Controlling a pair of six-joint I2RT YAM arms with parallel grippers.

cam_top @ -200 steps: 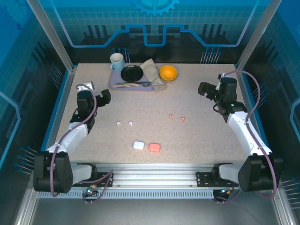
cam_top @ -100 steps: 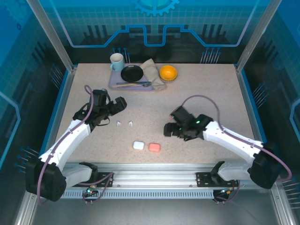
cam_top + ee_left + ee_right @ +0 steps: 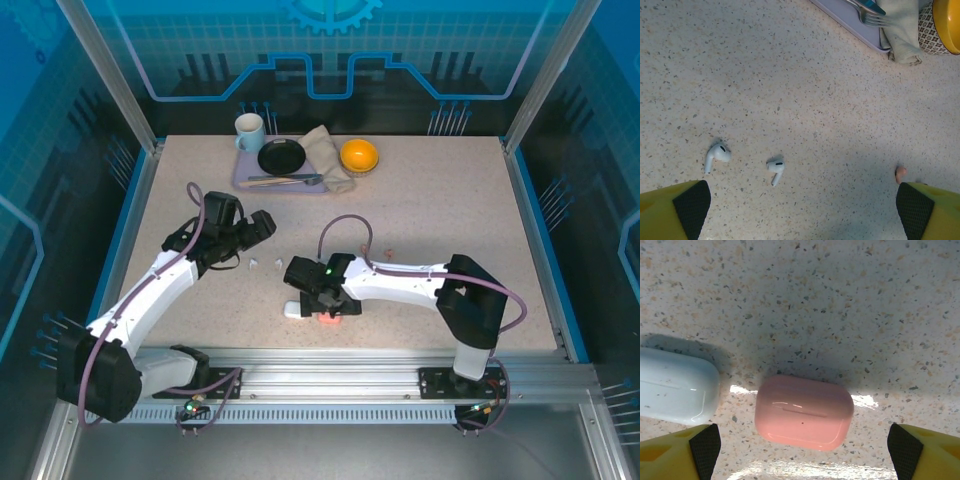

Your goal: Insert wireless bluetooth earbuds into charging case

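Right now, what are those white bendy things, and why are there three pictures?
They are two robot arms bolted to a table. One picture looks down from above; the other two come from little cameras on each wrist, so you see yellow fingers at the edges. The left gripper hangs open above two white earbuds, with a pink earbud nearby. The right gripper hangs open above the pink case, beside the white case. Nothing is held. A mug and bowl sit farther back.
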